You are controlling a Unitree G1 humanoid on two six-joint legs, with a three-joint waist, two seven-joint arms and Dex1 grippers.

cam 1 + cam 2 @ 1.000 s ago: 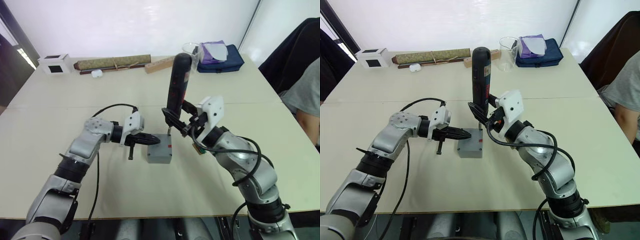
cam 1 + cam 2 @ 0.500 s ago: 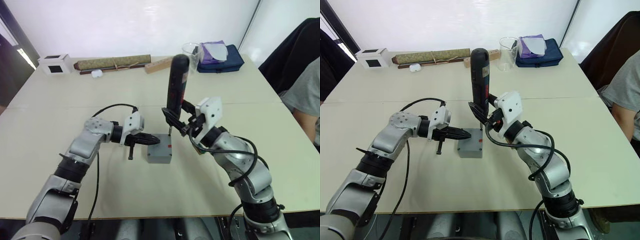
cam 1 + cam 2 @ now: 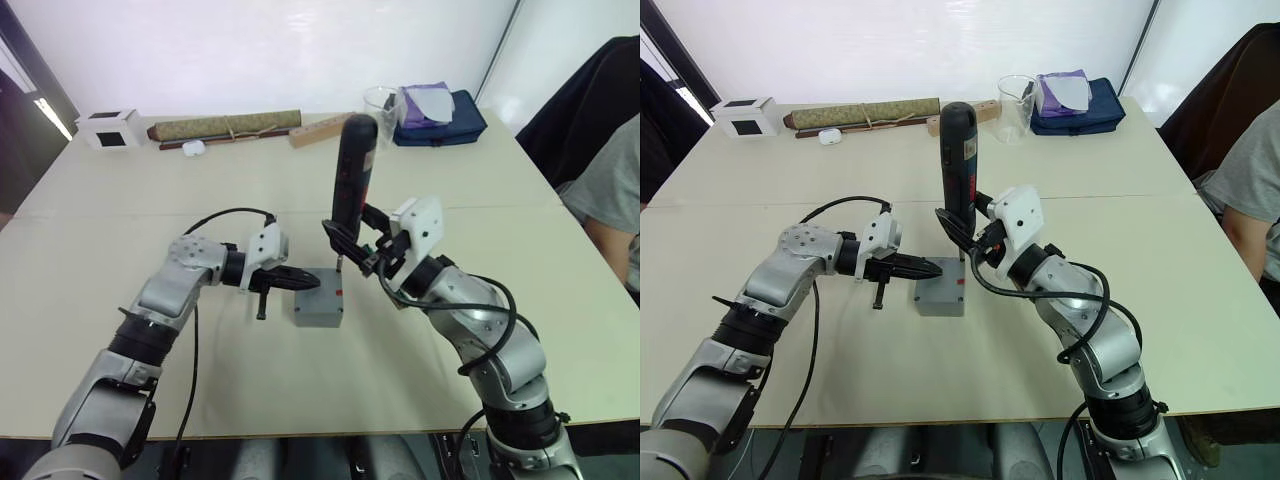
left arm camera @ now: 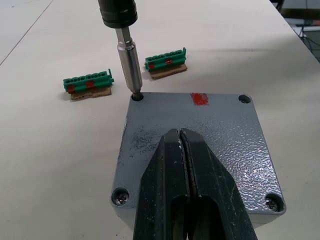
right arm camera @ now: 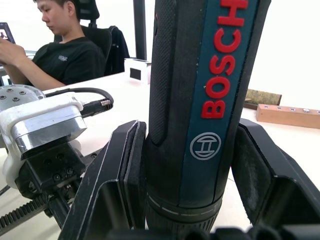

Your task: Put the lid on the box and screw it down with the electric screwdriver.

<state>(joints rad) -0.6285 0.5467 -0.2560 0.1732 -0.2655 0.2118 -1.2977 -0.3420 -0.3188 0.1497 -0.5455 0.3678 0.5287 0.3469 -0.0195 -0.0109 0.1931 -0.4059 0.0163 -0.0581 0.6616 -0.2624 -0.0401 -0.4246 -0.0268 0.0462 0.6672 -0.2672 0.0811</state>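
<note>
Box (image 3: pixel 320 305) sits mid-counter (image 3: pixel 150 220), lid (image 4: pixel 200 135) on and flush with its edges. Red mark shows on the lid's 3 o'clock edge.

Left claw (image 4: pixel 182 165): fingers pressed together, nothing between them, tips resting on the lid top, coming in from the box's 9 o'clock side.

Right claw (image 5: pixel 185 165): clamped on the electric screwdriver (image 3: pixel 355 170), one pad on each side of the black barrel. I see the tool standing nearly upright, its bit (image 4: pixel 129 65) seated in the lid's screw hole at the far corner, on the 12 o'clock edge.

Two green terminal blocks (image 4: pixel 87 84) lie just beyond the box's 3 o'clock edge, near the bit but apart from the box.

Open counter at 6 o'clock of the box. At the far edge: brown roll (image 3: pixel 225 126), white cube (image 3: pixel 107 127), clear cup (image 3: pixel 1015 92), blue pouch (image 3: pixel 440 118). A person (image 3: pixel 610 195) sits beside the counter at 3 o'clock.
</note>
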